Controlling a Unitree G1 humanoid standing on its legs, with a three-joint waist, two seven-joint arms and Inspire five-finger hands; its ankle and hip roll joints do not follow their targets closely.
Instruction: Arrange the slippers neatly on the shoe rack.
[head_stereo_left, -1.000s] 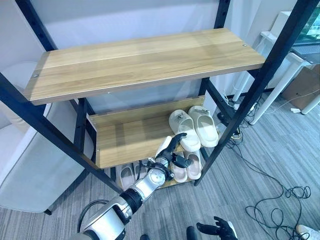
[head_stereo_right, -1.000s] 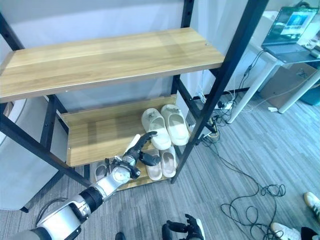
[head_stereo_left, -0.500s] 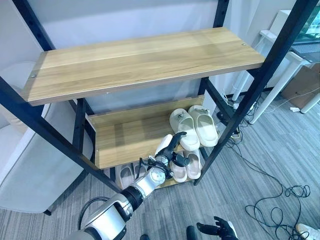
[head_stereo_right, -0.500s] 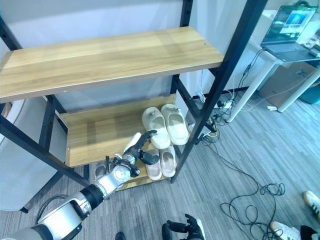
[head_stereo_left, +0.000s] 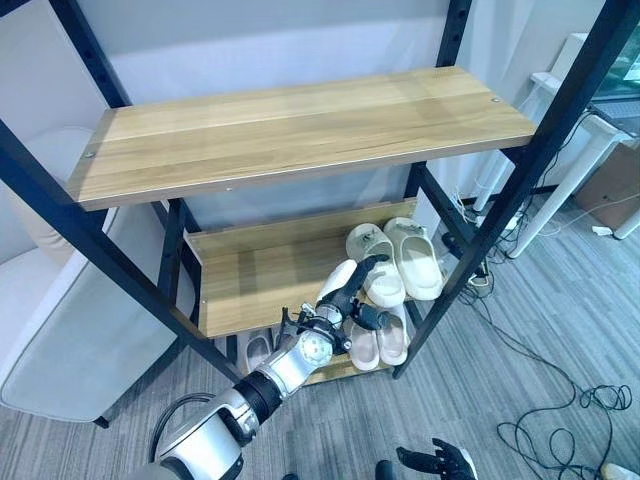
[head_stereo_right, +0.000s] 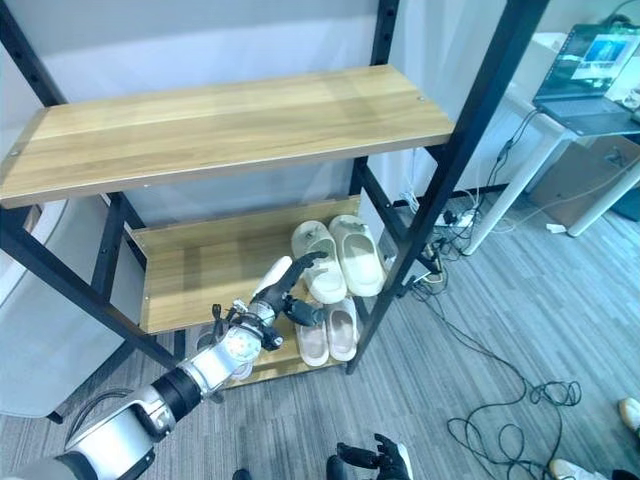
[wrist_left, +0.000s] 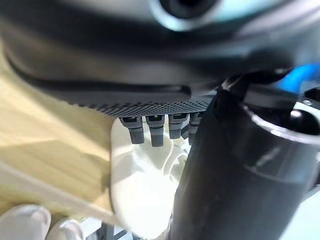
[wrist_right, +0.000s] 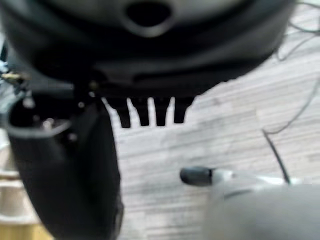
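Shoe rack (head_stereo_left: 300, 130): top shelf bare; middle shelf (head_stereo_left: 260, 275) carries the work.
Cream slippers (head_stereo_left: 400, 255): a pair side by side at the middle shelf's right end, toes inward, likely parked there to line up.
Lower slippers (head_stereo_left: 380, 340): on the bottom shelf beneath.
Left hand (head_stereo_left: 350, 295): fingers straight, relaxed, reaching the nearer cream slipper's heel, probably to nudge it square.
Right hand (head_stereo_left: 435, 462): low by the floor, fingers loose, idle.

The shoe rack (head_stereo_left: 300, 130) stands on the floor (head_stereo_left: 500, 400). On its middle shelf (head_stereo_left: 260, 275), two slippers (head_stereo_left: 400, 255) lie side by side at the right end. The left hand (head_stereo_left: 345, 295) reaches to the left one of them. More slippers (head_stereo_left: 375, 340) sit on the bottom shelf below. A chair (head_stereo_left: 60, 330) stands left of the rack
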